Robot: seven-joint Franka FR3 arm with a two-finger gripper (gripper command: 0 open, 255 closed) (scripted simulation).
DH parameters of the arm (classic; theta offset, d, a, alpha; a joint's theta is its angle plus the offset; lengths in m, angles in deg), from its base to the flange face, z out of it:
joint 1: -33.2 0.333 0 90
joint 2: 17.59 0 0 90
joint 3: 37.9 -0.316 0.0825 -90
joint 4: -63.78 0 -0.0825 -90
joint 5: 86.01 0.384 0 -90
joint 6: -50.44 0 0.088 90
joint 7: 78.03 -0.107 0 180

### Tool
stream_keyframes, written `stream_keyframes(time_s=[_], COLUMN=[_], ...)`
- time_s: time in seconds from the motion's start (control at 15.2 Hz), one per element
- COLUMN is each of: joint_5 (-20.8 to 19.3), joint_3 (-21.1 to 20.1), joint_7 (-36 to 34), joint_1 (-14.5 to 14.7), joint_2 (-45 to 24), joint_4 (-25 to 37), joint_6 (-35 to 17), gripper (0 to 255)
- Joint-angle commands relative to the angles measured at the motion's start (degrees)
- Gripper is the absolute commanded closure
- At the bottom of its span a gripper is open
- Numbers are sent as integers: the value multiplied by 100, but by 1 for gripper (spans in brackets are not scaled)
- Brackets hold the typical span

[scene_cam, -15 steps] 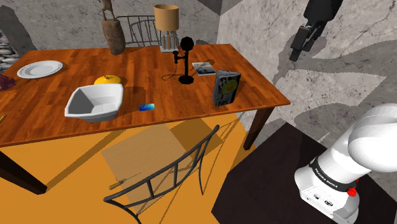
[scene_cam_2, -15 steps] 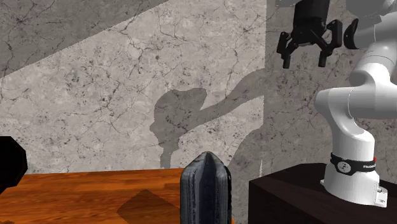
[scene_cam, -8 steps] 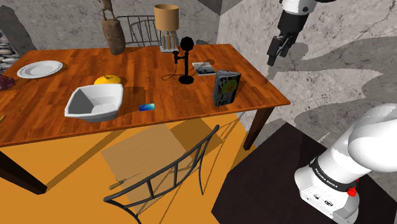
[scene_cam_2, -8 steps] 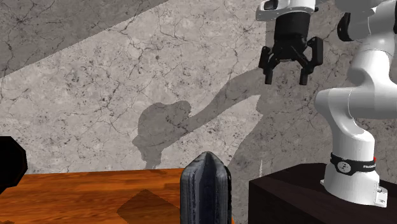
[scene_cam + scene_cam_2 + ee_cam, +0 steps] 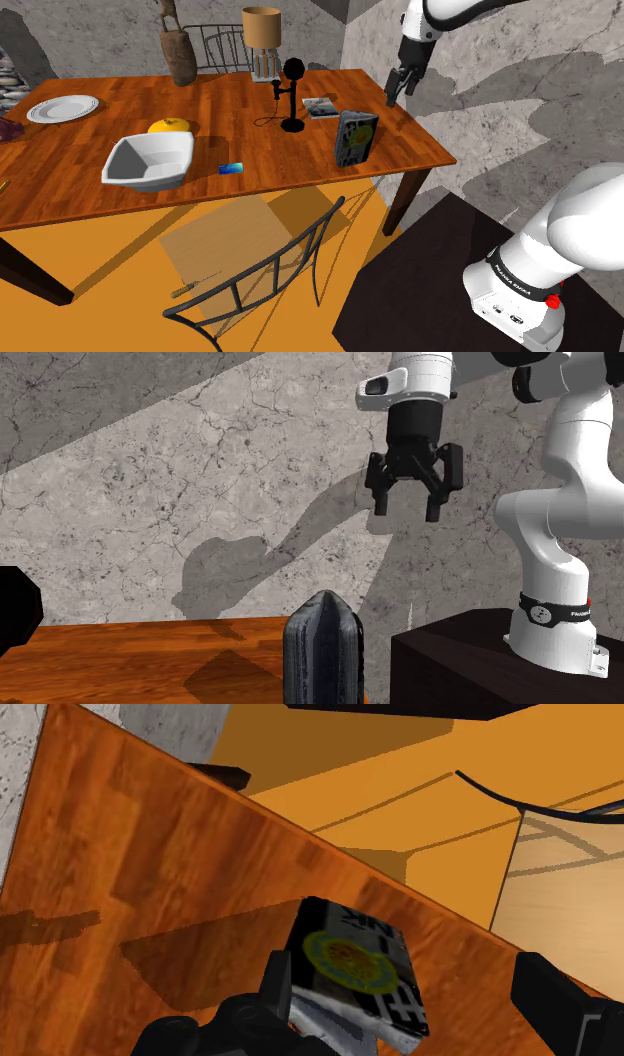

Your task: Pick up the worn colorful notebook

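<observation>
Near the right end of the bench [image 5: 230, 120], the notebook [image 5: 356, 137] stood upright on its edge. Above it hung the gripper [image 5: 408, 507], wide open and empty, having swung in lower from over the stand [image 5: 420, 285]. The approach looked nearly done, with the descent next.

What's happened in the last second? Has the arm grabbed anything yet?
The gripper swung down and toward the shoulder view's left, ending above the table near the upright notebook, open and holding nothing. The notebook, the white bowl and the table stayed put.
</observation>
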Motion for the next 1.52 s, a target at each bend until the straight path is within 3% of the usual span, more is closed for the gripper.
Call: stream_keyframes(time_s=[0.0,0.86,1.45], joint_5=[33,439,451], joint_3=[36,95,88], joint_7=[54,496,494], joint_1=[7,-19,-26], joint_2=[-448,-3277,-3559], joint_4=[175,2166,1934], joint_6=[-311,-1341,-1855], gripper=[0,0,0])
